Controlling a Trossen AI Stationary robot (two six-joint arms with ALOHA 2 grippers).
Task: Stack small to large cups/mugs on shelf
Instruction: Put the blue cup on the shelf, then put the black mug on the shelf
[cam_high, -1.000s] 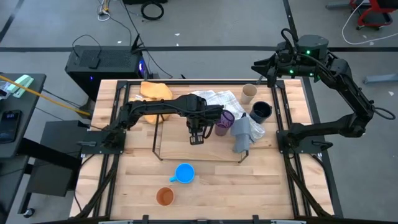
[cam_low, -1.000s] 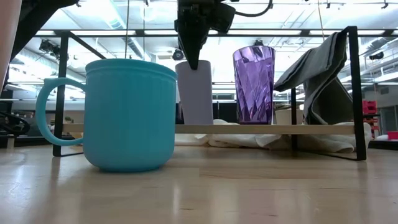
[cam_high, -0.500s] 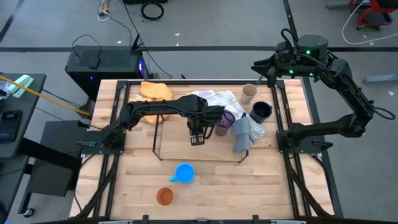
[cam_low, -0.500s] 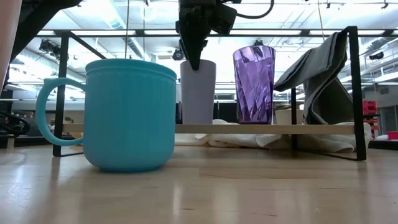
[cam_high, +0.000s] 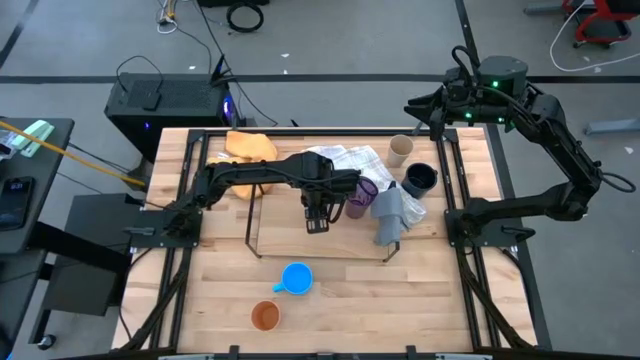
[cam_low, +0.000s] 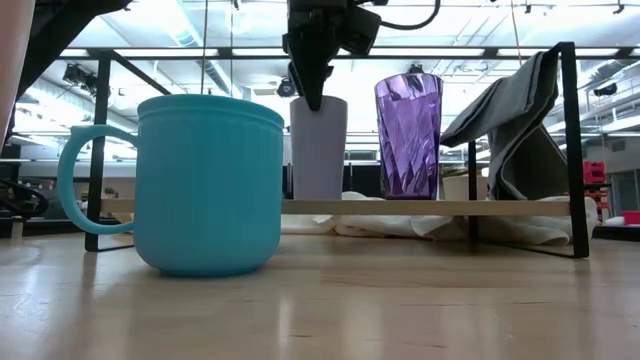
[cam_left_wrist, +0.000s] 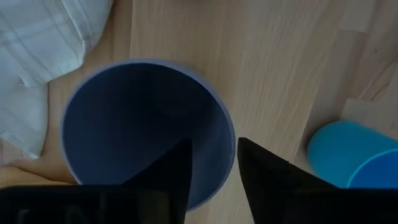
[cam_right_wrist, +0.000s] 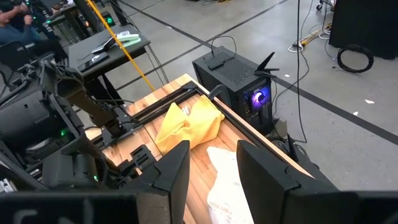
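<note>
A pale lavender-blue cup (cam_low: 318, 150) stands upright on the shelf's (cam_low: 430, 207) board, next to a purple cup (cam_low: 407, 135). My left gripper (cam_left_wrist: 214, 146) points straight down over it and is open. One finger is inside the cup's mouth (cam_left_wrist: 137, 124) and one outside its near wall. No touch shows. A bright blue mug (cam_high: 297, 279) and an orange cup (cam_high: 264, 316) stand on the table in front of the shelf. A tan cup (cam_high: 400, 151) and a dark navy cup (cam_high: 420, 179) stand behind it. My right gripper (cam_right_wrist: 213, 149) waits open, high at the far right.
A grey cloth (cam_high: 388, 215) hangs over the shelf's right end. A white-checked cloth (cam_high: 345, 160) and a yellow cloth (cam_high: 250, 147) lie behind the shelf. Black frame rails run along both table sides. Bare wood lies on the shelf's left half.
My left gripper has opened and let go of the lavender-blue cup without moving away. The cup, which leaned a little in the hold, has settled slightly toward the table's right and stands upright on the shelf.
</note>
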